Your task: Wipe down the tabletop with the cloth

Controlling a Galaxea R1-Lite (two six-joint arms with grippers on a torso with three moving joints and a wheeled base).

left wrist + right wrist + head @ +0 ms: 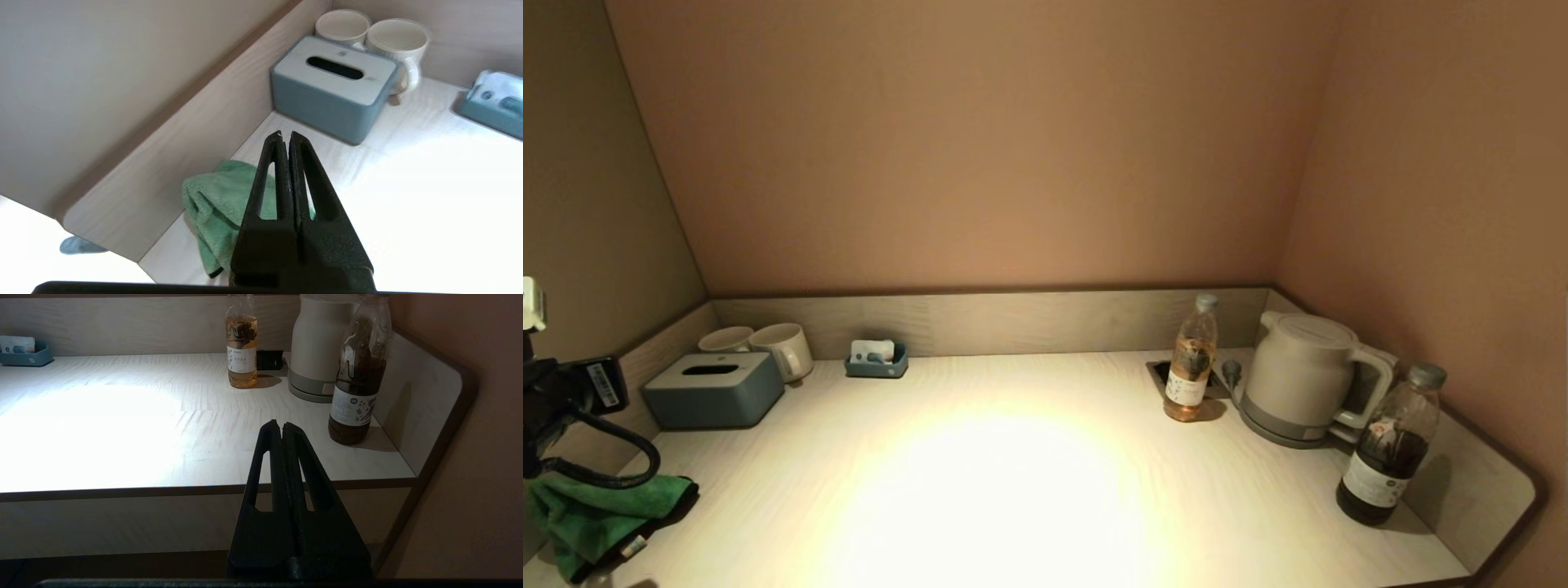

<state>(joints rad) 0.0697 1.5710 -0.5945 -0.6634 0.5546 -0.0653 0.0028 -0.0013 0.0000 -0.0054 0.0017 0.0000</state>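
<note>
A crumpled green cloth [596, 514] lies on the pale wooden tabletop [1013, 490] at its front left corner, against the side wall. In the left wrist view the cloth [212, 200] lies below and beside my left gripper [285, 136], which is shut and empty, held above the table and apart from the cloth. My left arm shows at the head view's left edge. My right gripper [281, 425] is shut and empty, held off the table's front edge near the right corner; it does not show in the head view.
A blue-grey tissue box [712, 389] and two white mugs [780, 349] stand back left. A small blue tray [876, 362] sits at the back. A tea bottle [1191, 359], a white kettle [1298, 376] and a dark bottle [1388, 445] stand on the right.
</note>
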